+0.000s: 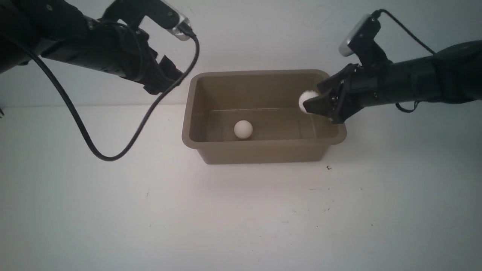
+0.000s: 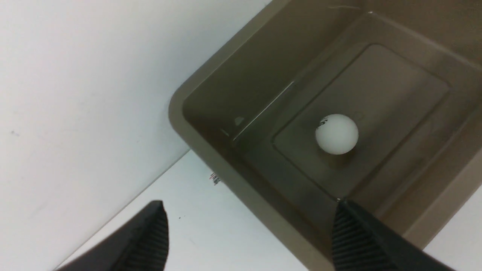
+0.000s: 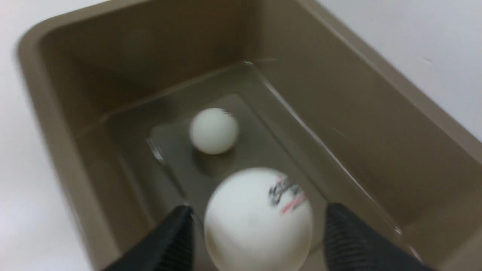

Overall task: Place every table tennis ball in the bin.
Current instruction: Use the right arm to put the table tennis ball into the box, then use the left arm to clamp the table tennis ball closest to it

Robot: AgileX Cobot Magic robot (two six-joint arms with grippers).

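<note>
The near ball [image 3: 258, 222] is blurred in the right wrist view, its underside cut off (logo lettering unreadable). From the front, the right fingers [image 1: 319, 106] hide part of it.

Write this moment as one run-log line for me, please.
right claw: open, over bin | loose ball: between its jaws, gaps both sides | second ball: on bin floor | left claw: open, empty

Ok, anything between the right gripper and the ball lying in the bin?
Another ball, between the right gripper's parted fingers; past it, bare bin floor. Right wrist view shows this.
</note>
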